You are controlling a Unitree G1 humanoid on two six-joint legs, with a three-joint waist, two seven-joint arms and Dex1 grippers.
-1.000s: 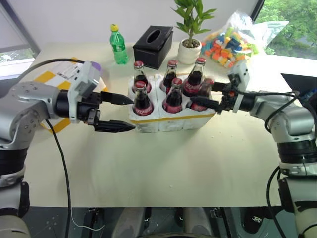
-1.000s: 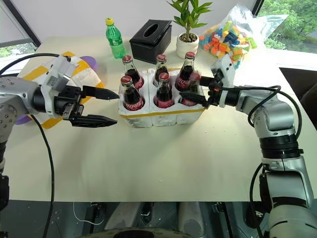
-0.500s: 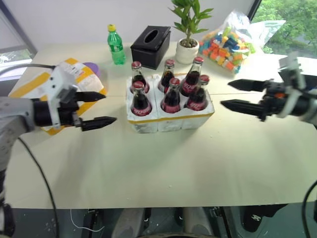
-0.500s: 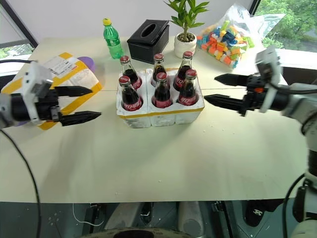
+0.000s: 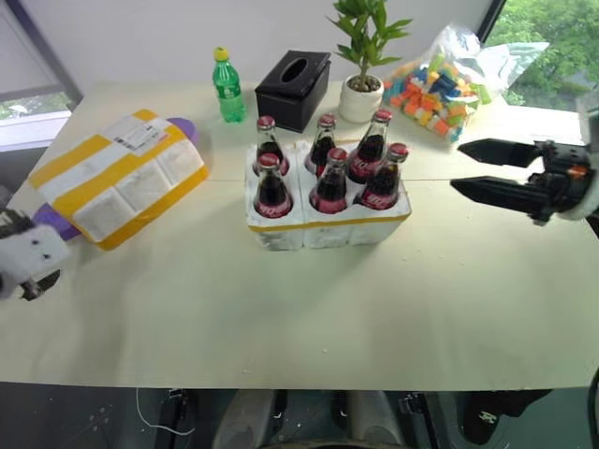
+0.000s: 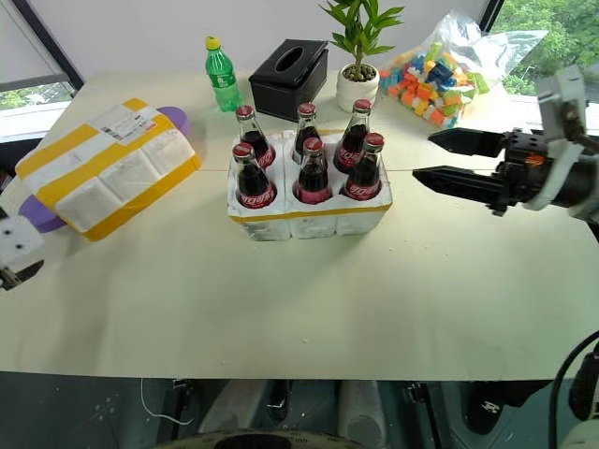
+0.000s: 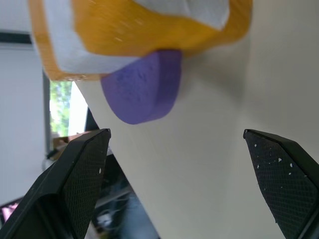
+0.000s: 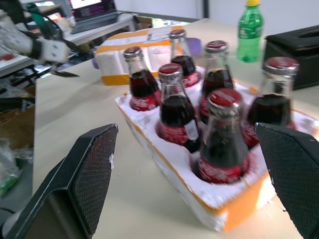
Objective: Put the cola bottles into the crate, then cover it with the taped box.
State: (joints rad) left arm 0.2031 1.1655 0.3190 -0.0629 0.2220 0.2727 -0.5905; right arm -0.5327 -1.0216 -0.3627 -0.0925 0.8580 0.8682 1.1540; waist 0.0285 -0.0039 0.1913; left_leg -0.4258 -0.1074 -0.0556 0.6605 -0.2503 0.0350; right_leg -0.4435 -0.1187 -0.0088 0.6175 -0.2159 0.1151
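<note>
Several cola bottles with red caps stand upright in the wells of the crate, a white foam tray with a thin yellow band, at mid-table. The taped box lies to its left, tilted on a purple foam disc. My right gripper hovers open to the right of the crate, apart from the bottles, fingers pointing at them; its wrist view looks over the bottles. My left gripper is open at the table's left edge, near the taped box's front corner, holding nothing.
At the back of the table stand a green plastic bottle, a black tissue box, a potted plant and a bag of coloured blocks. The table is bare in front of the crate.
My left arm has swung away from the crate, left and down to the table's edge. The right gripper drew back from the bottles to the right, and is still moving slowly right and up.
</note>
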